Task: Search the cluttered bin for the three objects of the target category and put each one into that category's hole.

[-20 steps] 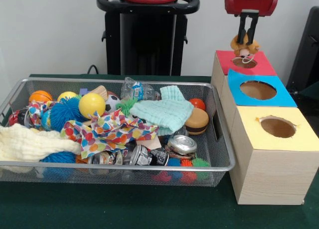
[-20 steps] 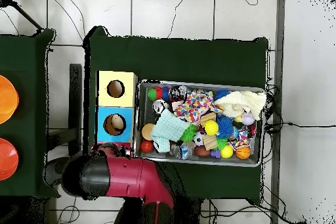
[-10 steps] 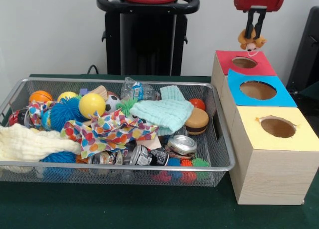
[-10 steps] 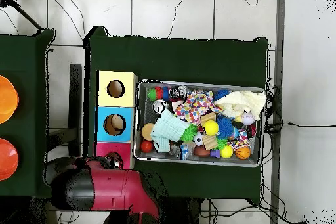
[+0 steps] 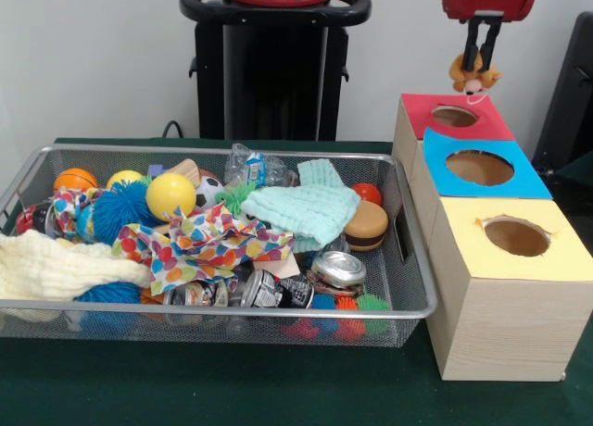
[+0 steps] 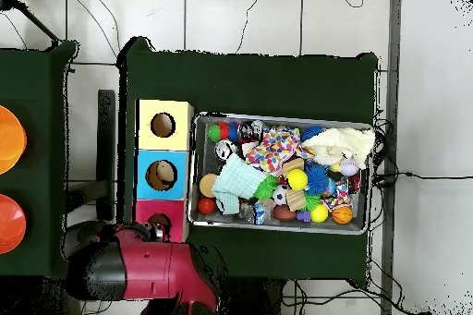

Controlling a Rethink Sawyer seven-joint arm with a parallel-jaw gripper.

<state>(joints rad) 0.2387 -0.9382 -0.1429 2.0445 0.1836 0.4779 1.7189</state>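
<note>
No text, label, brand, number or sign can be read anywhere in either view. The small metal cans lying at the front of the wire mesh bin carry dark printed wrappers, but their print is too small and blurred to make out. The crumpled clear plastic bottle at the back of the bin has a blue label whose wording cannot be read either.

Even, soft indoor light, faint shadows under the wire basket, mild blur, no glare.
</note>
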